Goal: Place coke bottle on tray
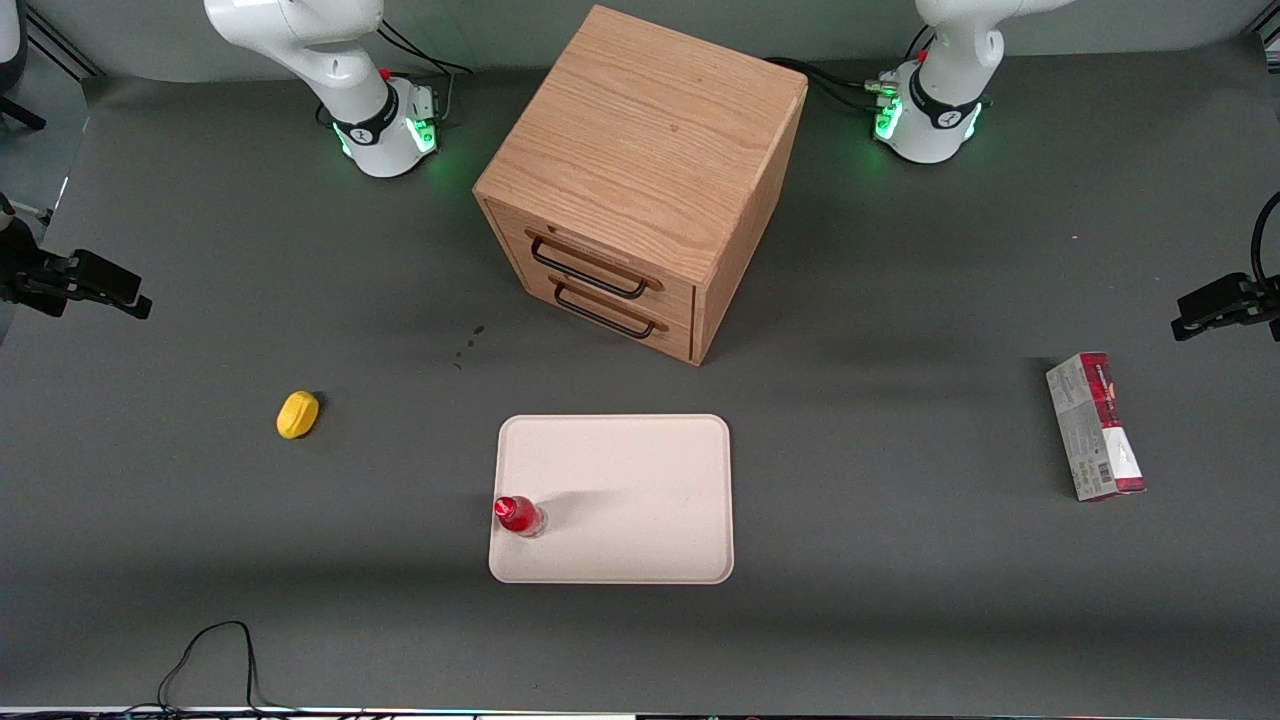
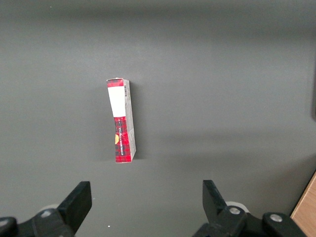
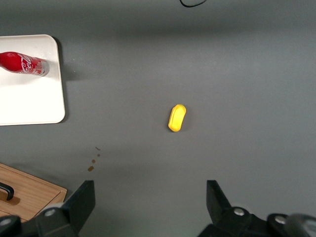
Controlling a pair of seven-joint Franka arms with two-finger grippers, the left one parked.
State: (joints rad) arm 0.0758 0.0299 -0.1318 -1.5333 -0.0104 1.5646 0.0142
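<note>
Looks finished: coke bottle (image 1: 519,516) upright on the tray (image 1: 640,480), just inside the rim at about 8 o'clock from the tray's middle, so little margin there. Going left to right in the front view: gripper (image 3: 150,200) spread wide and empty, high over bare table above the yellow lemon (image 1: 297,414), well apart from the bottle; wooden drawer cabinet (image 1: 640,180) at 12 o'clock of the tray; carton box (image 1: 1095,426) toward the parked arm's end. Plenty of open mat around for pulling away.

Coke bottle (image 3: 23,64) on tray (image 3: 34,106); end effector (image 3: 148,205) spread.
</note>
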